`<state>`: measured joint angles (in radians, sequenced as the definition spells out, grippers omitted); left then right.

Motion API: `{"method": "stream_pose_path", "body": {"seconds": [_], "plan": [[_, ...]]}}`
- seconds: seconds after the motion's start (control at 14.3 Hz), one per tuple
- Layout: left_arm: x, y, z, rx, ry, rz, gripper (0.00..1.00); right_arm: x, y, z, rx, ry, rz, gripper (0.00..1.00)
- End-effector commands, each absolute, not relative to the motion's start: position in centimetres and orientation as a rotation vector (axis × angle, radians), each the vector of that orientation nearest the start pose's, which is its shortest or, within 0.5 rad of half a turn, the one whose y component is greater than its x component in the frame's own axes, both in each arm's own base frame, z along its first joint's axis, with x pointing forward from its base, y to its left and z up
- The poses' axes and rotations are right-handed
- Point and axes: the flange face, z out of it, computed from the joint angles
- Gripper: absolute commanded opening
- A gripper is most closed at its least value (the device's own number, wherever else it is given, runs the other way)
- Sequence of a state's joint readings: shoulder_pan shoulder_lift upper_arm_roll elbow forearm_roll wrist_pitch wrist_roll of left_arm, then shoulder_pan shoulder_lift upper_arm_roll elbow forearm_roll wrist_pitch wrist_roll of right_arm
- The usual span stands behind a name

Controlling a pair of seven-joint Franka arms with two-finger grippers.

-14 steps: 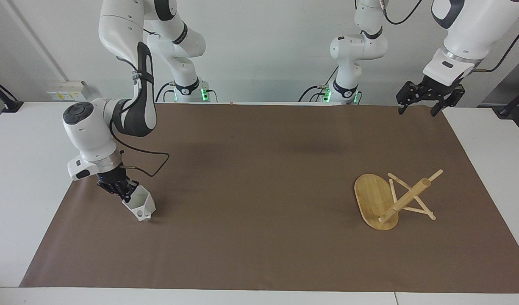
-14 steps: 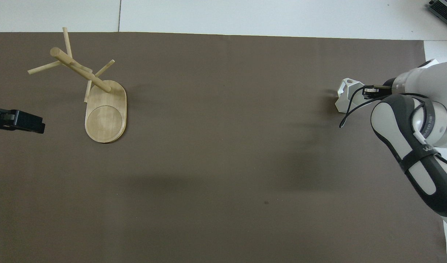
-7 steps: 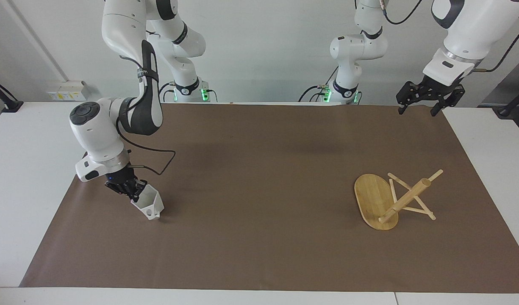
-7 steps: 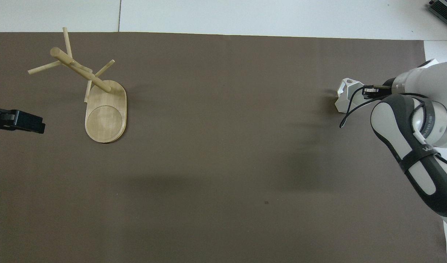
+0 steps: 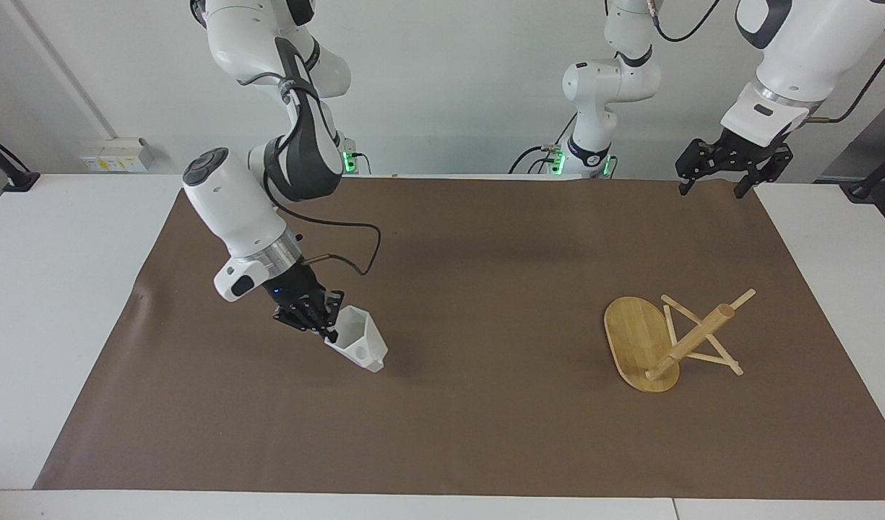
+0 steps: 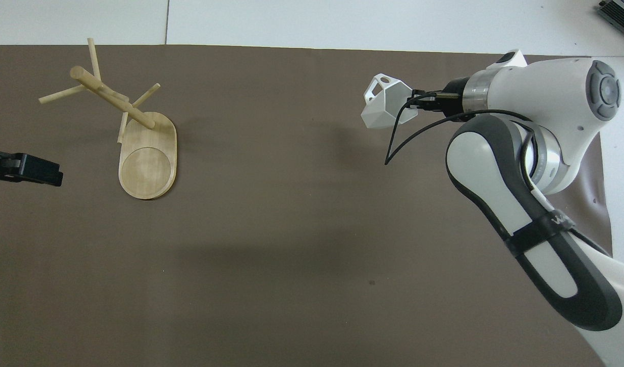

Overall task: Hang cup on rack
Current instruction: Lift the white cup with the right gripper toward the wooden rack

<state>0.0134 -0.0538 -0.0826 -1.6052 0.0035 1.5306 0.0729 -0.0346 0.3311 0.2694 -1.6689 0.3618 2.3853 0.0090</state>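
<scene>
Looking across the table, I see my left gripper [image 5: 715, 180] waiting with fingers spread above the brown mat's [image 5: 485, 253] edge; overhead shows only its black tip. My right gripper [image 5: 325, 328] is clamped on the small white faceted plastic cup [image 5: 359, 343], tilted above the mat, rim against the fingers. Farther out, the light bamboo rack [image 5: 666, 339] stands toward the left arm's end.

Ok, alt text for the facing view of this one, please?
The right gripper, shut on a small white faceted plastic cup, carries it tilted above the brown mat. A light bamboo mug rack stands toward the left arm's end, where the left gripper waits open over the mat's corner.
</scene>
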Motion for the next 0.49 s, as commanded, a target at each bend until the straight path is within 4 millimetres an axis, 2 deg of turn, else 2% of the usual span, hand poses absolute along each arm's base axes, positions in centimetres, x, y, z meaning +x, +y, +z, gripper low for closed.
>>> {"method": "stream_pose_path", "body": {"seconds": [0.0,0.21,0.35,0.42], "plan": [[52.6,-3.6,63.5,-3.103,0.225,0.046,1.0,66.7,18.4,50.3,-2.563,-0.033,-0.517,0.0],[51.1,-3.3,63.4,-3.098,0.217,0.186,1.0,65.2,23.4,52.1,-2.446,-0.068,-0.508,0.0],[50.9,-0.5,63.5,-3.114,0.124,0.202,1.0,64.1,26.7,54.6,-2.354,-0.087,-0.523,0.0],[50.4,-0.3,63.3,-3.125,0.111,0.243,1.0,63.5,28.2,55.3,-2.305,-0.082,-0.498,0.0]]}}
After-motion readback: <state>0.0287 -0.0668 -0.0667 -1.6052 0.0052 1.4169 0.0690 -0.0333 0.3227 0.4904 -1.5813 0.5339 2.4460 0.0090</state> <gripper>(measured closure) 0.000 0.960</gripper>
